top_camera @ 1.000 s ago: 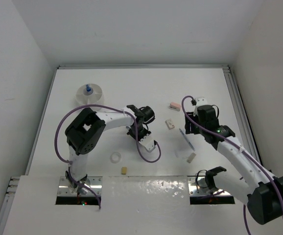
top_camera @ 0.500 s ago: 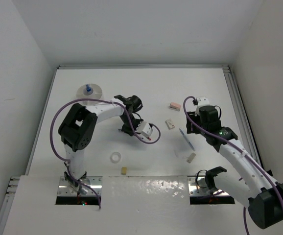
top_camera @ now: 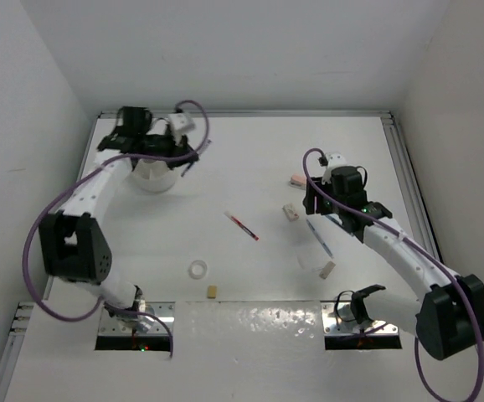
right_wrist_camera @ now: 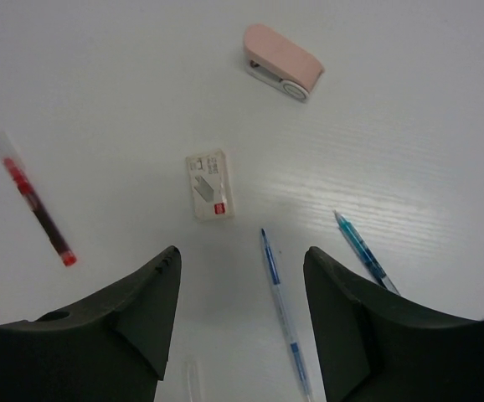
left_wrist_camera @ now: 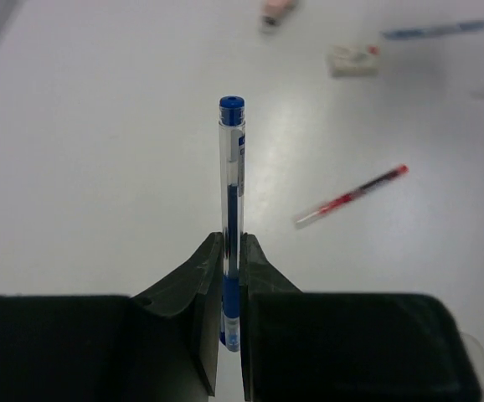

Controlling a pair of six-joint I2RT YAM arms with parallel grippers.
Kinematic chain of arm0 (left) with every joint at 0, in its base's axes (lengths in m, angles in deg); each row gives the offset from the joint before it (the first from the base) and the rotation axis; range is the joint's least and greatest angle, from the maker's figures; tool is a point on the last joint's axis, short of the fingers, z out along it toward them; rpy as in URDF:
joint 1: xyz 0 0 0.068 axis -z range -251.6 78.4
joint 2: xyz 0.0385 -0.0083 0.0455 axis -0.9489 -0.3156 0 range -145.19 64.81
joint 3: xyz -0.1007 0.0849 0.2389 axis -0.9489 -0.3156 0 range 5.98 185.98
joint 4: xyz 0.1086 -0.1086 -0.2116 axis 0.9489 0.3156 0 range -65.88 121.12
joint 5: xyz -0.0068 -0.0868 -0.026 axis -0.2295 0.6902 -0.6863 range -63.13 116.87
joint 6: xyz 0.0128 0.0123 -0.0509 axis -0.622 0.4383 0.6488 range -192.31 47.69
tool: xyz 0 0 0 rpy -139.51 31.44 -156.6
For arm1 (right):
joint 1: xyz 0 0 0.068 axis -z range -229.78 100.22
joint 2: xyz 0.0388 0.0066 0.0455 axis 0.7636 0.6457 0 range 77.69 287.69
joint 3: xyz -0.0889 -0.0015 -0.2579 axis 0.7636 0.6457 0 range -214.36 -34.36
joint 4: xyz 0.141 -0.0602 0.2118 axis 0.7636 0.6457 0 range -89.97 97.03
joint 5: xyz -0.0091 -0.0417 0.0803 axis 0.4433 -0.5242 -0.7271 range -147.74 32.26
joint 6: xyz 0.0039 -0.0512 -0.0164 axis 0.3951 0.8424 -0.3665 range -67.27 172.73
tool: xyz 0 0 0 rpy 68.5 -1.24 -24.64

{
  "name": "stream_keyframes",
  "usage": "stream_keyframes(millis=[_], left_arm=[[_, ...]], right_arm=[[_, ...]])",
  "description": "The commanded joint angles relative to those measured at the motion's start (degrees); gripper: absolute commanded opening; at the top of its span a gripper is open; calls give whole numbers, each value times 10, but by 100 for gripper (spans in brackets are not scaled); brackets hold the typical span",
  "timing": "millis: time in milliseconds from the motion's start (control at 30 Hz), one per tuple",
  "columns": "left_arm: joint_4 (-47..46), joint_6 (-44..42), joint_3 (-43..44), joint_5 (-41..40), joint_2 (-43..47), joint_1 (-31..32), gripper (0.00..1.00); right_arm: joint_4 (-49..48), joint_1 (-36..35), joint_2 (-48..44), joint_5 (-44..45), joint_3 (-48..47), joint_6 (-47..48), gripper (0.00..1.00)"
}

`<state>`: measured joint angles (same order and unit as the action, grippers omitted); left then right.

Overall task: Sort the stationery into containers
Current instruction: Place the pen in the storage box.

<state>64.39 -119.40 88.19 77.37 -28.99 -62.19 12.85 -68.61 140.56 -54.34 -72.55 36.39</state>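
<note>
My left gripper [left_wrist_camera: 232, 244] is shut on a blue pen [left_wrist_camera: 232, 180], which sticks out straight past the fingertips. In the top view that gripper [top_camera: 175, 153] hangs over the white bowl [top_camera: 151, 176] at the far left, covering most of it. My right gripper [right_wrist_camera: 240, 255] is open above a second blue pen [right_wrist_camera: 280, 314] [top_camera: 319, 238], touching nothing. A red pen [top_camera: 242, 226] lies mid-table. Near the right gripper lie a pink stapler [right_wrist_camera: 282, 63] and a small white block [right_wrist_camera: 208, 185]. The tape ring [top_camera: 198, 269] and a tan block [top_camera: 213, 291] sit near the front.
A teal pen [right_wrist_camera: 366, 251] lies just right of the blue one. Another tan block [top_camera: 327, 270] rests in front of the right gripper. A raised rail [top_camera: 405, 172] runs along the table's right side, and white walls close in the back and left.
The left arm has swung from mid-table to the far left over the bowl, carrying the blue pen. The red pen now lies uncovered mid-table. The right gripper has shifted slightly farther back.
</note>
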Motion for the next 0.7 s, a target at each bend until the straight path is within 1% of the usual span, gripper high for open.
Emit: stream_keyframes(millis=[0, 33, 67, 100, 133, 167, 200, 267, 333, 400, 500, 533, 667], left_arm=[[-308, 236, -127, 38, 110, -71, 0], [-360, 240, -156, 16, 128, -76, 0], [-445, 239, -180, -26, 142, -80, 0], [-470, 236, -195, -41, 155, -84, 0], [-499, 237, -211, -42, 151, -94, 0], [-509, 240, -211, -36, 145, -110, 0], [-521, 262, -210, -28, 130, -124, 0], [-563, 278, -215, 4, 118, -136, 0], [-601, 282, -224, 9, 106, -147, 0], [-619, 293, -223, 7, 90, -162, 0], [-635, 280, -225, 9, 65, -186, 0], [-635, 277, -225, 22, 57, -192, 0], [-601, 257, -212, 64, 13, -203, 0]], right_arm=[[-70, 3, 37, -31, -44, -18, 59], [-72, 2, 45, -30, -52, -17, 59], [-72, 2, 65, -51, -59, -15, 59], [-69, 3, 73, -55, -68, -12, 59], [-64, 3, 80, -55, -85, -12, 59], [-62, 3, 88, -60, -93, -8, 59], [-59, 2, 102, -63, -106, -4, 59], [-55, 2, 114, -63, -118, -1, 59], [-52, 3, 131, -63, -137, 3, 59], [-48, 3, 146, -62, -154, 2, 59], [-45, 3, 162, -60, -169, -3, 59], [-44, 3, 165, -59, -173, -3, 59], [-30, 3, 187, -58, -204, -3, 59]])
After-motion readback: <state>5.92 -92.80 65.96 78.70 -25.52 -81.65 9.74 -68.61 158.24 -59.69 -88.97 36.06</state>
